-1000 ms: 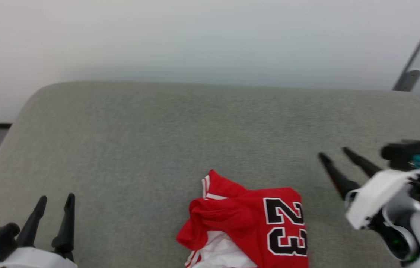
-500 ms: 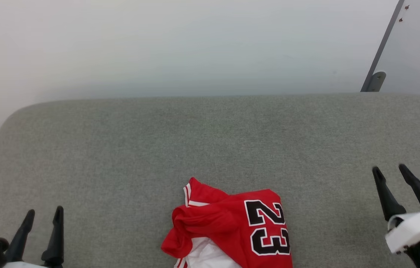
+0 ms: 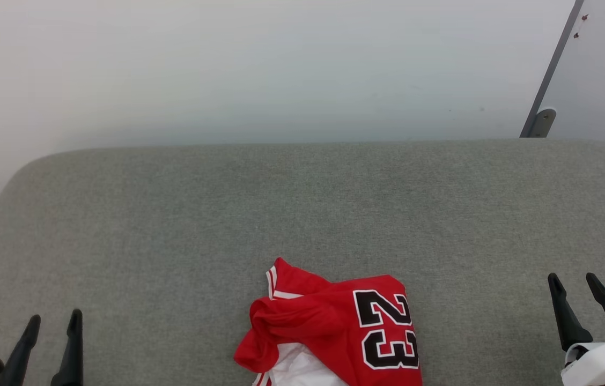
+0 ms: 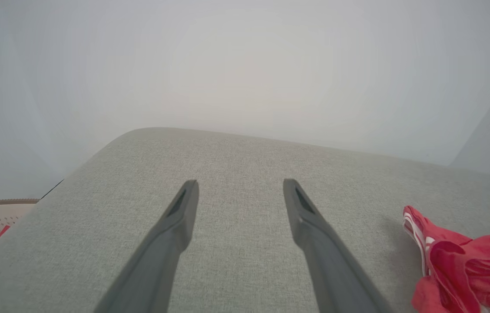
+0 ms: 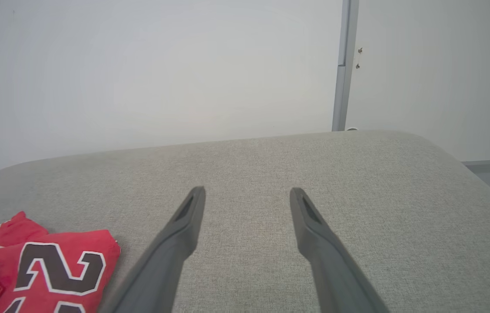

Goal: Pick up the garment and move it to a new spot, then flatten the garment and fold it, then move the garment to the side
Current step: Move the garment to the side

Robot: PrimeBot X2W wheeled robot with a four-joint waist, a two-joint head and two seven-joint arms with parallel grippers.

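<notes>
Garment [image 3: 334, 327] seen bunched at 6 o'clock on cushion [image 3: 302, 203]; flanked by left gripper [image 3: 54, 315] at 9, right gripper [image 3: 572, 276] at 3, judged nearer; both jaws apart, empty

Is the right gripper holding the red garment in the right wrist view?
No, the right gripper stands open over the grey cushion, and the garment lies apart from it at that view's lower left.

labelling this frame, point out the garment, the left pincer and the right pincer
garment [image 3: 334, 327], head view, red cloth left of the 23
left pincer [image 3: 54, 316], head view, midway between its fingertips
right pincer [image 3: 572, 276], head view, midway between its fingertips
</notes>
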